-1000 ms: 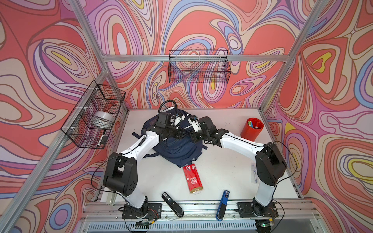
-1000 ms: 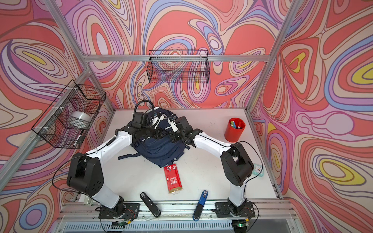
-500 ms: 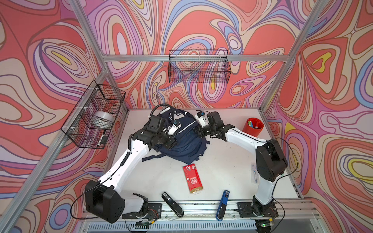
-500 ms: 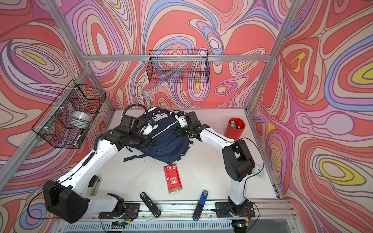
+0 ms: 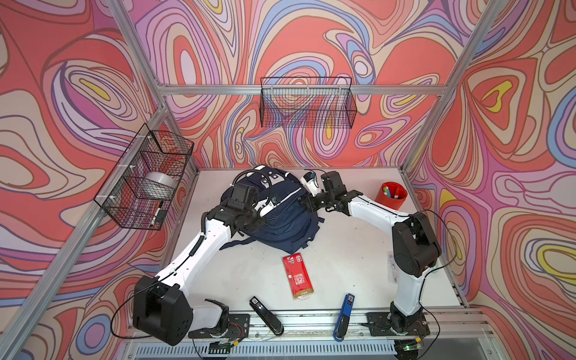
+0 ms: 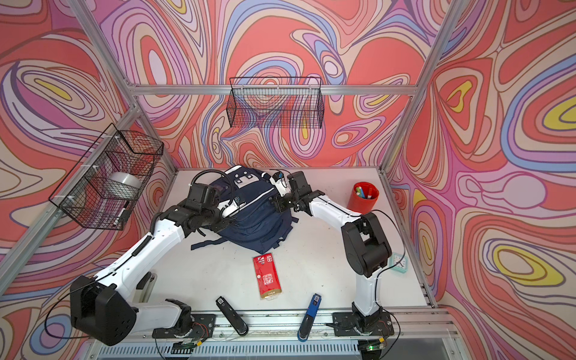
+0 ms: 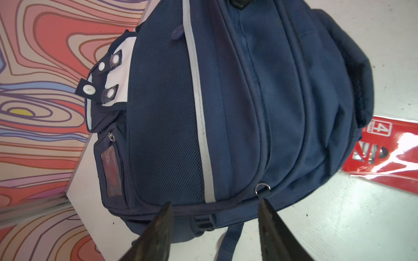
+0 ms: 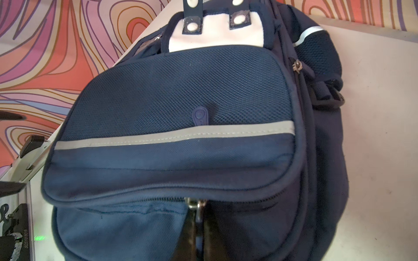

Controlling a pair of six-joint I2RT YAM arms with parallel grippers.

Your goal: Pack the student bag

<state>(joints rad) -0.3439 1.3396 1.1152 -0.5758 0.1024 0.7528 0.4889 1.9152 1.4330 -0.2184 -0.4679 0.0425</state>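
The student bag (image 5: 282, 223) (image 6: 257, 218), navy with thin white stripes and a white patch, lies at the back middle of the table in both top views. My left gripper (image 7: 214, 204) (image 5: 260, 218) is open at the bag's left side. Its fingers (image 7: 162, 223) straddle the bag's piped edge near a small metal ring (image 7: 262, 187) without pinching it. My right gripper (image 8: 199, 217) (image 5: 307, 202) is at the bag's right side, shut on a metal zipper pull (image 8: 195, 203) of a front pocket. The zipper looks closed on both sides of the pull.
A red packet (image 5: 297, 276) lies just in front of the bag. A black stapler (image 5: 266, 319) and a blue stapler (image 5: 343, 316) lie at the front edge. A red cup (image 5: 394, 196) of pens stands back right. Wire baskets (image 5: 307, 103) hang on the walls; the left basket (image 5: 131, 205) holds a bowl.
The right gripper has slid a little to the right, still at the bag's right side. The left arm has stretched out lower, its gripper now at the bag's left side with narrower jaws.
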